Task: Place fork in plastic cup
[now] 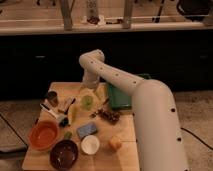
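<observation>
**End effector directly over the plastic cup**

On the wooden table [45,162], an orange bowl [43,135] sits at the left edge, with a dark bowl [64,153] just beside it. The end effector [87,91] hangs directly above the plastic cup [87,102]; its opening cannot be told. The fork cannot be made out. A green tray [119,97] lies to the right.

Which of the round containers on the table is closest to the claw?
The light-green plastic cup, right below the claw; the bowls and white cup sit nearer the front edge.
</observation>
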Robot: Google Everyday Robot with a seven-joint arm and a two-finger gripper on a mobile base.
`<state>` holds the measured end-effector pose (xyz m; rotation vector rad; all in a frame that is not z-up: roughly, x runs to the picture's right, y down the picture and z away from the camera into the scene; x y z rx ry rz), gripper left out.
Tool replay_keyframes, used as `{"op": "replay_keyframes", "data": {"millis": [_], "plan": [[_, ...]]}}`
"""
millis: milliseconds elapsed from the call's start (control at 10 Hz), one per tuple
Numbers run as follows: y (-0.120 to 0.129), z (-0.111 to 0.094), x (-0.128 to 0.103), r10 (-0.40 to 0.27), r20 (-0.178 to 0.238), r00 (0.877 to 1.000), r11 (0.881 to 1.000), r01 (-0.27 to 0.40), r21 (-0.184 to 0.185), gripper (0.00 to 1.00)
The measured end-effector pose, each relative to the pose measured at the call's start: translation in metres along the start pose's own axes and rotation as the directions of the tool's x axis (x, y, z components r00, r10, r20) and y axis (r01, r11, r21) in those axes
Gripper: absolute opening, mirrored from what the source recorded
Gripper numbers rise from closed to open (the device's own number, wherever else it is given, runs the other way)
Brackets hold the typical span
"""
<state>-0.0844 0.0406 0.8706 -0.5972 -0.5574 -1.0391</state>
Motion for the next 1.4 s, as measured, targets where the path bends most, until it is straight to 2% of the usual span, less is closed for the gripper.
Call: {"op": "replay_keyframes", "data": {"millis": [1400], "plan": [[0.0000, -0.0001, 0.0000, 0.000, 0.000, 1.000, 1.000, 0.000, 0.000, 0.80]]}}
